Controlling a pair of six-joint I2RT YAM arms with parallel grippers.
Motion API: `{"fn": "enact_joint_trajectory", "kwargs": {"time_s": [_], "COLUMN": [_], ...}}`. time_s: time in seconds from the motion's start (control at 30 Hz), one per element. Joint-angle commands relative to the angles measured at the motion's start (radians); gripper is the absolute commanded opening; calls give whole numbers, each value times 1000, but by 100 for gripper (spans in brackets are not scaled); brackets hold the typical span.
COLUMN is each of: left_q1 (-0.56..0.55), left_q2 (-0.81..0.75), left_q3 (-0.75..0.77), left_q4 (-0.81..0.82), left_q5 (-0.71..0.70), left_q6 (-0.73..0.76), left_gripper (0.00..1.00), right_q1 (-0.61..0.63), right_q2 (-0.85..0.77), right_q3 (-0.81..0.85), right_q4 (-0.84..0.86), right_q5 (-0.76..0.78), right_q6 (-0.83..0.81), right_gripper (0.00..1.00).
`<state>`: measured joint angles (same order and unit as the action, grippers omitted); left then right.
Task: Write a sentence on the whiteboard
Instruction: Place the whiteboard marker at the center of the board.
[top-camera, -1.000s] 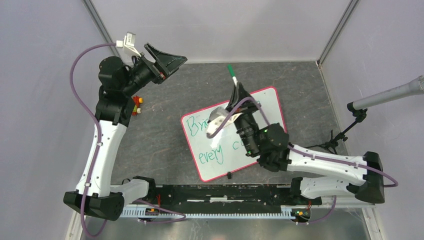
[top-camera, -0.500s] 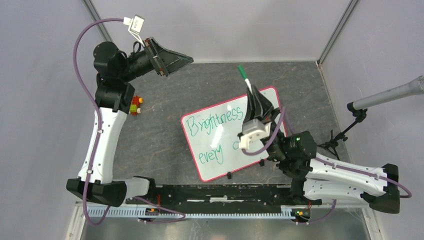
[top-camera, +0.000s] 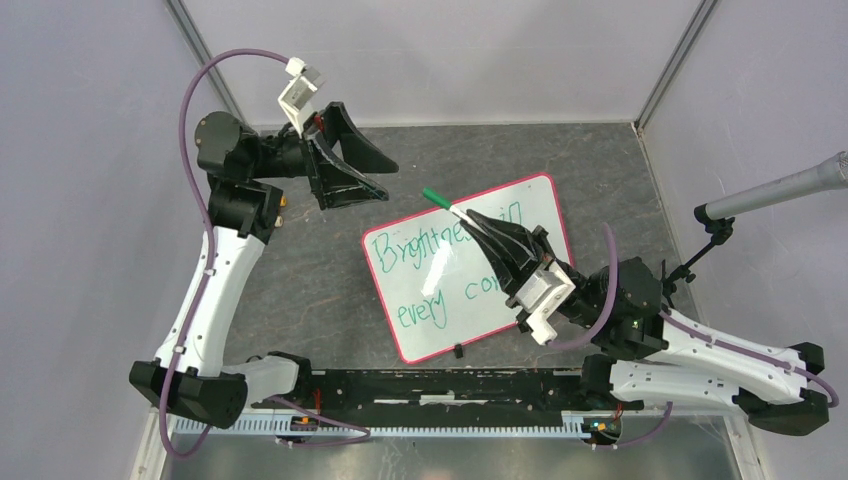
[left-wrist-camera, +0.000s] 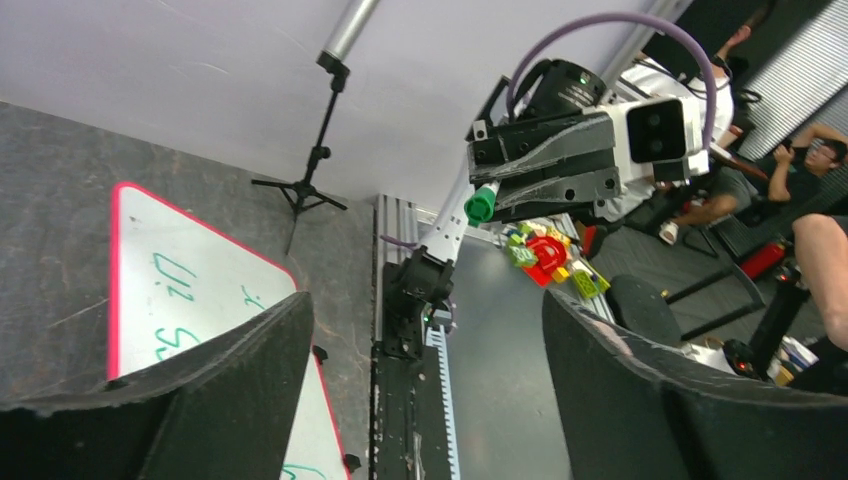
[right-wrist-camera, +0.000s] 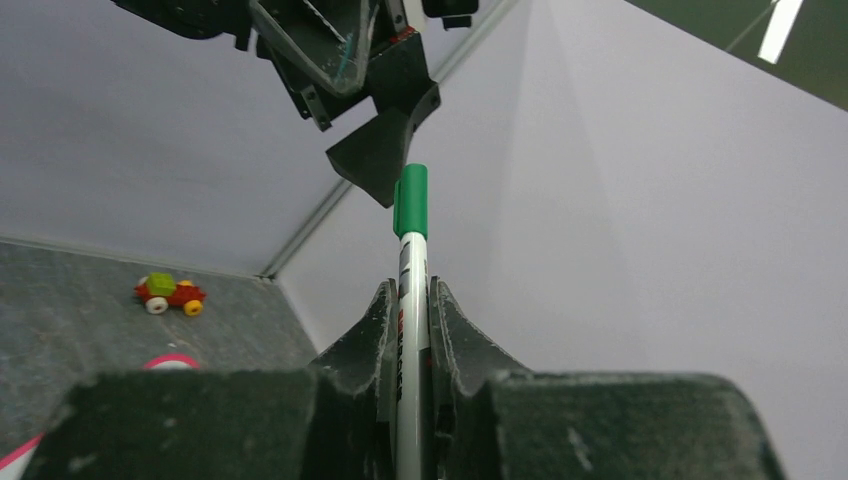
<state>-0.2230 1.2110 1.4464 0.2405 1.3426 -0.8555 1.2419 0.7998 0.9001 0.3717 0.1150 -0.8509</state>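
From above, the whiteboard (top-camera: 455, 335) lies flat at the middle of the table (top-camera: 300, 270), tilted so its long edge runs from eight o'clock up to two o'clock. The sentence (top-camera: 420, 248) is in green across two lines, "Brightness" above and "every" below; the right arm covers the ends of both lines. The right gripper (top-camera: 478, 222) hovers over the board's upper half, closed tight on a marker (top-camera: 445, 203) whose green end points to ten o'clock. The left gripper (top-camera: 390, 181) waits just beyond that end, jaws spread wide and empty. In the left wrist view, the left gripper (left-wrist-camera: 425, 310) frames the green marker (left-wrist-camera: 481, 203) end at twelve o'clock. The right gripper (left-wrist-camera: 540, 180) sits behind the marker, the whiteboard (left-wrist-camera: 200, 270) at nine o'clock and a microphone stand (left-wrist-camera: 310, 170) at eleven. In the right wrist view, the right gripper (right-wrist-camera: 412, 300) pinches the marker (right-wrist-camera: 410, 260) upright between narrow fingers. The left gripper (right-wrist-camera: 370, 110) hangs at twelve o'clock, nearly touching the green end, and a toy car (right-wrist-camera: 168, 293) is at nine o'clock. This looks like a hand-off or cap step. If the wide jaws close off-centre, they could lever the pen sideways in its thin grip. A dropped pen, or a dipping right arm, could smear the fresh lettering below.
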Motion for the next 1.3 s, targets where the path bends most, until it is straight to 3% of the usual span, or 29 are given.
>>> {"fn": "enact_joint_trajectory", "kwargs": {"time_s": [0.0, 0.1, 0.23, 0.47, 0.67, 1.1, 1.27], "left_q1": [-49, -110, -173, -222, -236, -308, -358], "left_q2": [-16, -21, -27, -34, -37, -25, -6], "left_q3": [-40, -47, -31, -22, -19, -36, -32], "left_q4": [16, -10, -210, -453, -455, -455, -455], "left_q5": [40, 2, -56, -70, -64, -43, -35], "left_q6": [27, 28, 164, 359, 367, 368, 369], "left_gripper": [84, 81, 77, 61, 50, 3, 3], "right_q1": [3, 4, 2, 1, 1, 1, 2], "right_q2": [-30, -43, -43, -35, -22, 7, 33], "right_q3": [20, 7, 0, 3, 8, 33, 45], "right_q4": [-122, -152, -165, -166, -170, -185, -174], "right_q5": [-97, -112, -136, -94, -86, -103, -138], "right_q6": [143, 144, 153, 168, 167, 161, 135], "right_gripper": [0, 0, 0, 0, 0, 0, 0]}}
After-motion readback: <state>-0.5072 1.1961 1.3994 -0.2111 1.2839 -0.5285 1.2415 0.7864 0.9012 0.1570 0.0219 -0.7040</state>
